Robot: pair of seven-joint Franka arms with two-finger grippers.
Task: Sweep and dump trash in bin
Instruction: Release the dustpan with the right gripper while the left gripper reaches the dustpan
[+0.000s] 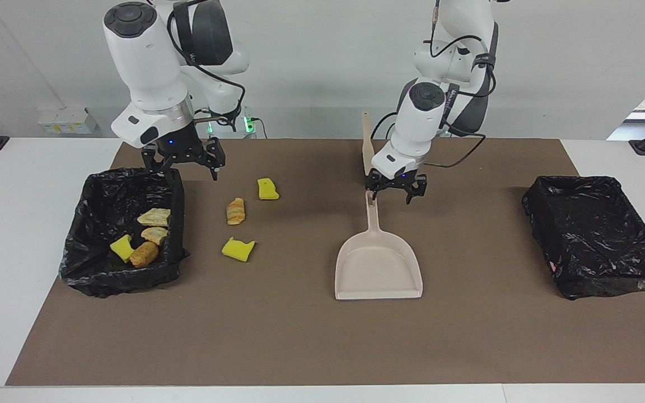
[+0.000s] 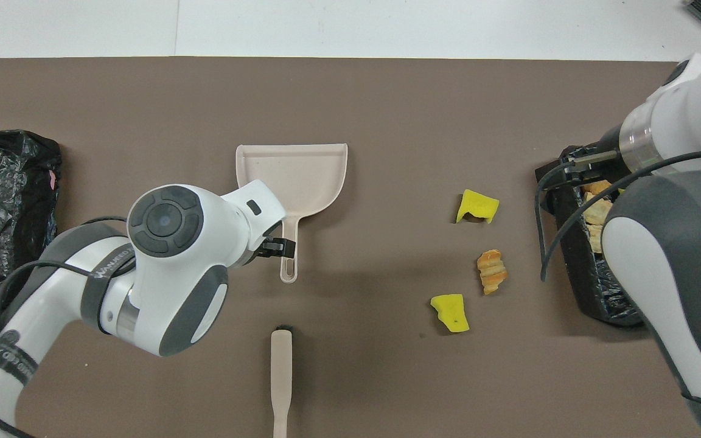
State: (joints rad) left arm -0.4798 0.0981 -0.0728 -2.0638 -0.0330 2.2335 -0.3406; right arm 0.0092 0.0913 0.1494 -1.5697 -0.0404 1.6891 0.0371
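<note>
- Three trash scraps (image 1: 237,224) lie on the brown mat (image 1: 300,336) beside the lined bin (image 1: 171,184) holding four others.
- Left gripper (image 1: 396,188) hovers spread over the dustpan (image 1: 378,263) handle; next, descend and clamp it.
- Right gripper (image 1: 183,162) hangs spread, empty, over the bin's rim, with the brush (image 1: 368,151) untouched.

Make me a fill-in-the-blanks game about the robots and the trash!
1. The left gripper hovers over the dustpan's ____.
2. ____ scraps lie loose on the mat, beside the bin with trash in it.
3. The brush lies ____ to the robots than the dustpan.
4. The right gripper is over that bin's ____.

Missing words: handle; three; nearer; rim
</note>
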